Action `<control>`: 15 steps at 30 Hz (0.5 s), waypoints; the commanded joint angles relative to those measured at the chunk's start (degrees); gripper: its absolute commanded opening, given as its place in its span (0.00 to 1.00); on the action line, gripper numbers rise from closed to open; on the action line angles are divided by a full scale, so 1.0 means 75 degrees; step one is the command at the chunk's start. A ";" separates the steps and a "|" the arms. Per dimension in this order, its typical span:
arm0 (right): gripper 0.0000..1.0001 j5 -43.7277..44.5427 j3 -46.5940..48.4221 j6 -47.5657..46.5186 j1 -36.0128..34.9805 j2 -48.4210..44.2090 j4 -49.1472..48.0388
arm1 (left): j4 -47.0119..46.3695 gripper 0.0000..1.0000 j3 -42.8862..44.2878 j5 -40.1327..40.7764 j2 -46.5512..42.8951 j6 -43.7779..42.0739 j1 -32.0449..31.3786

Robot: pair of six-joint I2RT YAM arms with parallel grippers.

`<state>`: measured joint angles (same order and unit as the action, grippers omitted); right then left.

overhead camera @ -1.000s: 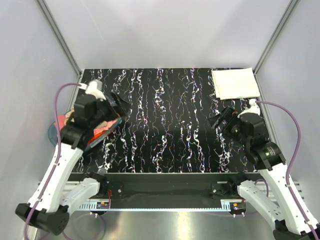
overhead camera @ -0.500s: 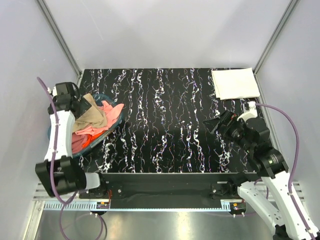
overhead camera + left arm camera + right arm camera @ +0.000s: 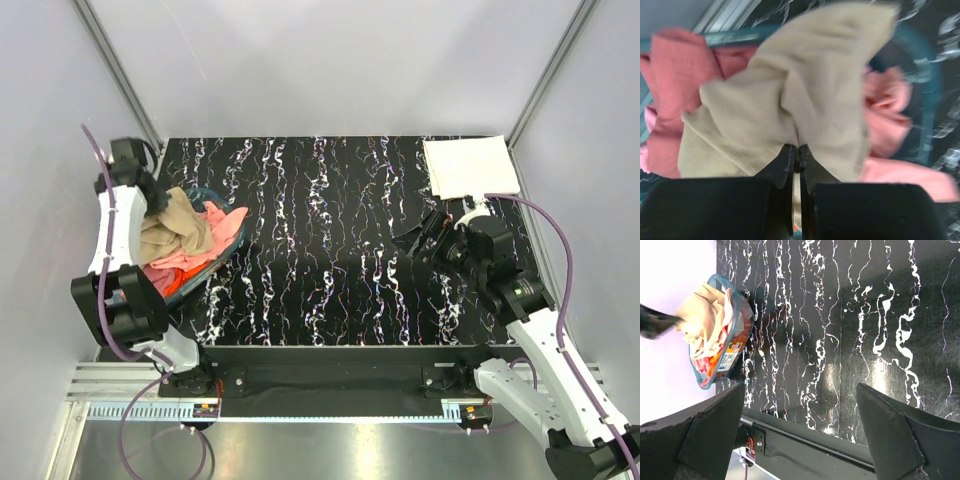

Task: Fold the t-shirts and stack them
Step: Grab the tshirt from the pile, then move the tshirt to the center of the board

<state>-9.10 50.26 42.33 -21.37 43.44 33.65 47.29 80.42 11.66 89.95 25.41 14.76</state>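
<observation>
The left gripper (image 3: 797, 148) has its jaws pressed together on a pinch of the tan shirt (image 3: 815, 85). The cloth bunches up from between the fingertips at the lower middle of the left wrist view. The tan shirt fills most of that frame and is raised above the pink shirts (image 3: 670, 70), which lie under it and to both sides. They sit in a blue basket (image 3: 929, 95), whose rim curves down the right side of the frame.

In the top view this gripper is at the left edge of the frame, with the tan shirt bunched over the basket. The basket stands at the left edge of the black, white-veined table (image 3: 330, 260). A corner of pink cloth drapes over its rim toward the centre.

The right gripper (image 3: 424, 238) is spread wide with nothing between its fingers. It is at the right middle of the top view, above the table and pointing left. A folded white shirt (image 3: 470, 167) lies flat in the upper right corner of the table, near the right gripper but apart from it.
</observation>
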 commanded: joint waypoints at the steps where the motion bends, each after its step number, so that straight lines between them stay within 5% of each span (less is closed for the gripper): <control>1: 1.00 0.0111 0.0412 0.0216 -0.0046 -0.0050 -0.0524 | -0.0503 0.00 0.1906 -0.0837 -0.1211 0.0139 -0.0140; 5: 1.00 0.0498 0.0552 0.0216 -0.0034 -0.0062 -0.0607 | -0.1776 0.00 0.3723 -0.3062 -0.1634 0.0863 -0.0538; 9: 1.00 0.1071 0.0728 0.0134 -0.0034 -0.0178 -0.0584 | -0.4611 0.00 0.4429 -0.6373 -0.1705 0.3562 -0.0819; 11: 1.00 0.1213 0.0740 0.0169 -0.0034 -0.0296 -0.0584 | -0.6167 0.00 0.4429 -0.6920 -0.1635 0.4413 -0.1310; 14: 1.00 0.1810 0.0647 0.0192 -0.0034 -0.0425 -0.0549 | -0.6550 0.00 0.4057 -0.7449 -0.1762 0.4710 -0.2223; 15: 1.00 0.2101 0.0612 0.0204 -0.0034 -0.0460 -0.0421 | -0.6551 0.00 0.3138 -0.7380 -0.1902 0.4582 -0.2435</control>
<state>-0.40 53.34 43.46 -21.37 40.95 31.29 7.88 112.14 -32.62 75.37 52.45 0.64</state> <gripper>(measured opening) 0.994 0.024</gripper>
